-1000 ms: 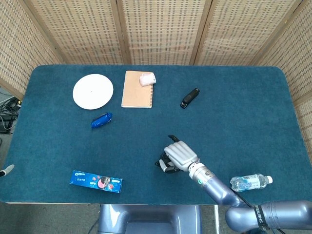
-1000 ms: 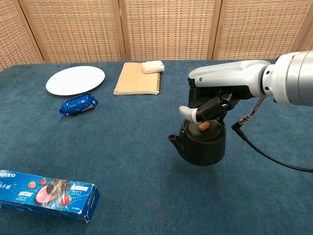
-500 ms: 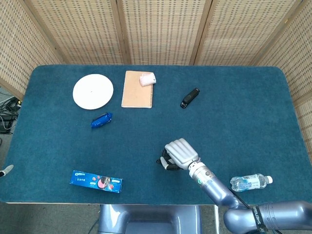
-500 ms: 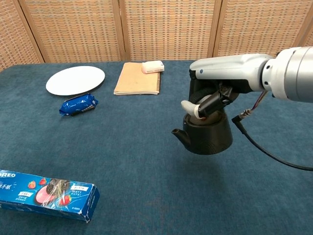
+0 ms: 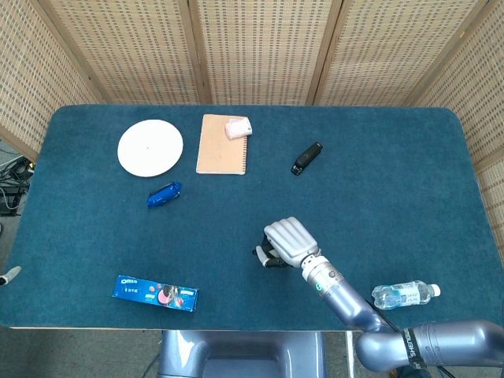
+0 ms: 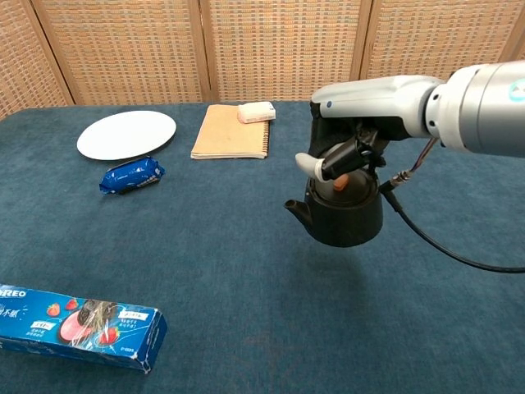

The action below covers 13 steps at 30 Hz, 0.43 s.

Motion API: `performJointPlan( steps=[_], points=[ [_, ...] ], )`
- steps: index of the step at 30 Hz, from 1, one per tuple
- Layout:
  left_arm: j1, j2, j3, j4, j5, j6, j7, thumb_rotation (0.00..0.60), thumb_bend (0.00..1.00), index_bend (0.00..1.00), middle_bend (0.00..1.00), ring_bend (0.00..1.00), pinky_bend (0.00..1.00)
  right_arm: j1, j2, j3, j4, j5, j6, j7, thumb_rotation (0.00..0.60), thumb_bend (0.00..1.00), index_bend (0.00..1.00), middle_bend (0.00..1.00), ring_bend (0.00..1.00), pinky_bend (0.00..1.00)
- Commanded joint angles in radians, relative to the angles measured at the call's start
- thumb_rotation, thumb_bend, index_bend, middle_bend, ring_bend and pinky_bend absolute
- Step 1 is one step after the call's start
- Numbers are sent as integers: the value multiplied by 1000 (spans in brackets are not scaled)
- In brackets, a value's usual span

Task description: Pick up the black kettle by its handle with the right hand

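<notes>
The black kettle (image 6: 343, 214) hangs above the blue table cloth, its spout pointing left and a small orange knob on its lid. My right hand (image 6: 349, 148) grips the kettle's handle from above, fingers curled around it. In the head view the right hand (image 5: 290, 242) covers most of the kettle (image 5: 263, 255), of which only a dark edge shows at its left. Only a fingertip of my left hand appears, at the left edge of the head view.
A white plate (image 5: 150, 147), a tan notebook (image 5: 222, 145) with a pink eraser (image 5: 238, 127) on it, a blue snack pack (image 5: 164, 194), a black object (image 5: 307, 157), an Oreo box (image 5: 155, 293) and a water bottle (image 5: 404, 294) lie around the table (image 5: 378, 197).
My right hand has lifted the kettle off the table and carried it slightly up and away from me. The other things lie where they were.
</notes>
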Motion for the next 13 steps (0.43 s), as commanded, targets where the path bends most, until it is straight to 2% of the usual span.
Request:
performJointPlan(
  steps=[1, 9, 13],
  points=[
    [0, 1, -1, 1, -2, 0, -4, 600, 0, 0, 0, 0, 0, 25, -11, 28, 13, 46, 3, -8, 596, 922, 1000, 1000, 929, 922],
    [-1, 4, -5, 11, -7, -8, -28, 600, 0, 0, 0, 0, 0, 97, -54, 85, 46, 175, 37, -57, 600, 930, 1000, 1000, 929, 920],
    [2, 7, -3, 16, -5, -7, -43, 600, 0, 0, 0, 0, 0, 119, -72, 93, 54, 222, 56, -75, 600, 931, 1000, 1000, 929, 920]
  ],
)
